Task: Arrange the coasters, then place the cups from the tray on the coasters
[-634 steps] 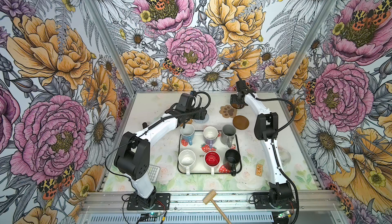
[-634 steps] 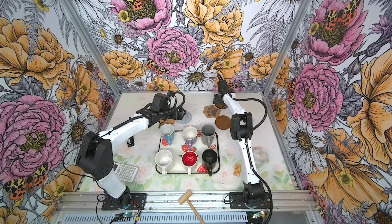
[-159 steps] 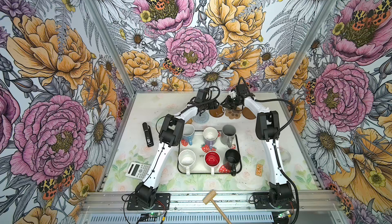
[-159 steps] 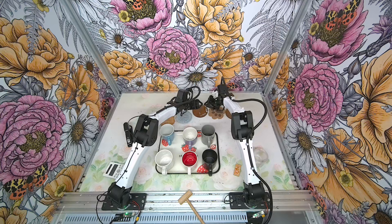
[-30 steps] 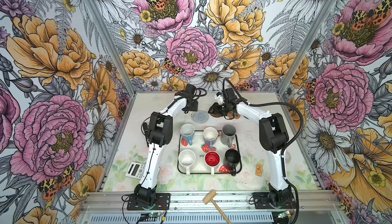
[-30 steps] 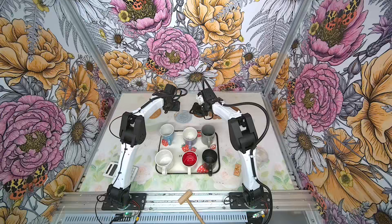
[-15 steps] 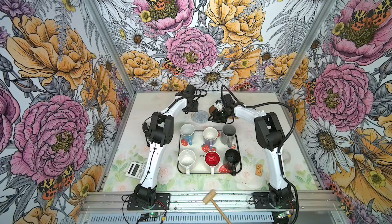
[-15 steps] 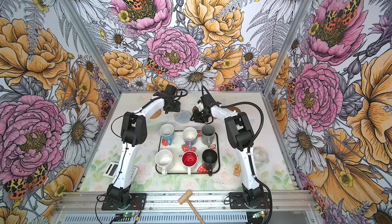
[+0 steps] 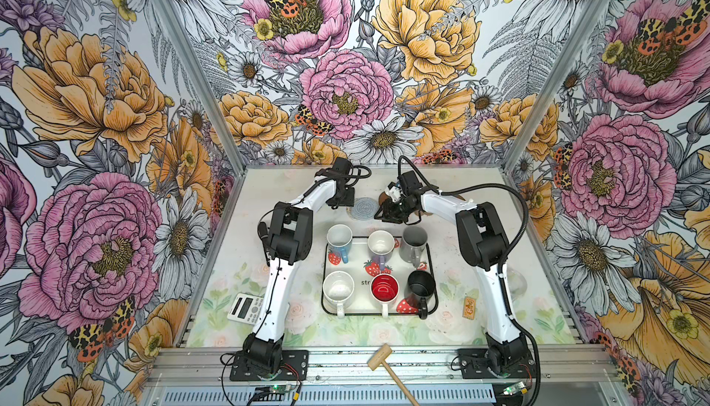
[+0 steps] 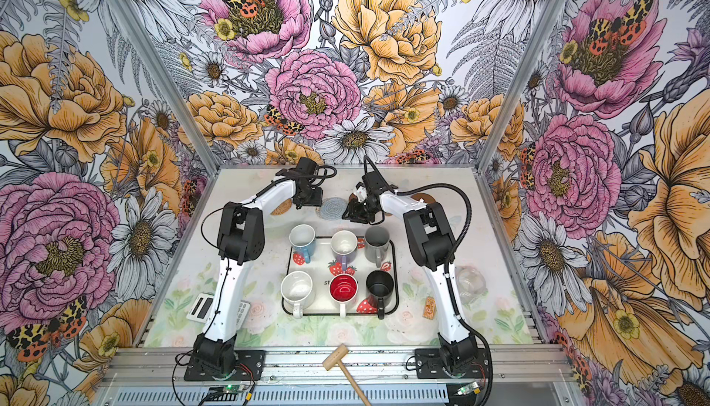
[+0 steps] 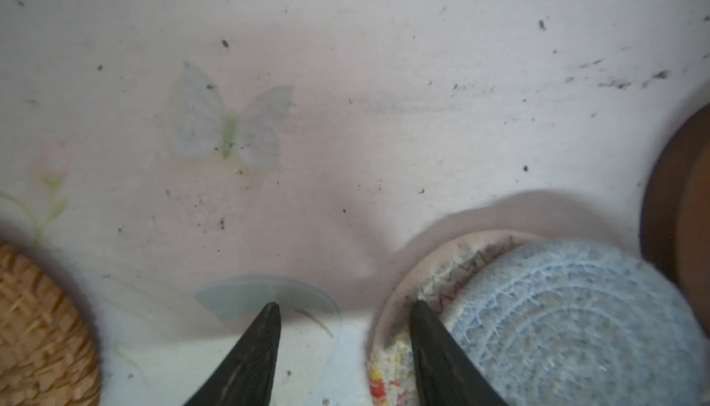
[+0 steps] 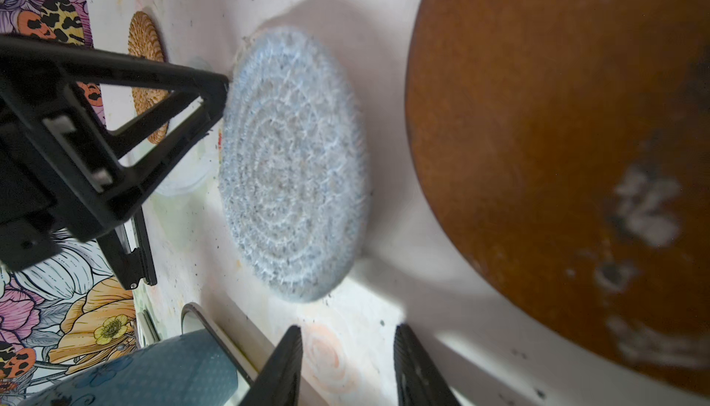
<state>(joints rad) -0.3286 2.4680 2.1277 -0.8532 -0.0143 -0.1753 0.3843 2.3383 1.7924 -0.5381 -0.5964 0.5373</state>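
Observation:
A grey-blue coaster [image 9: 364, 208] [image 11: 576, 319] lies on top of a beige coaster [image 11: 415, 281] behind the tray [image 9: 369, 313]. My left gripper [image 9: 340, 202] [image 11: 344, 308] is open, with one fingertip at the edge of that stack. A tan woven coaster [image 10: 282, 206] [image 11: 38, 327] lies on its other side. My right gripper [image 9: 388, 212] [image 12: 348, 331] is open and empty over bare table, between the grey-blue coaster [image 12: 292, 162] and a brown disc coaster [image 12: 557, 154]. Several cups stand on the tray, among them light blue [image 9: 340, 237], grey [image 9: 415, 242] and black [image 9: 422, 285].
A calculator [image 9: 246, 306] lies at the front left beside the left arm. A small orange tag [image 9: 468, 305] and a clear glass jar [image 10: 470, 285] are at the right. A wooden mallet [image 9: 384, 358] rests on the front rail. The back wall is close behind both grippers.
My right gripper has moved from the back toward the tray and its jaws have widened. The left gripper stayed by the grey-blue coaster and narrowed slightly.

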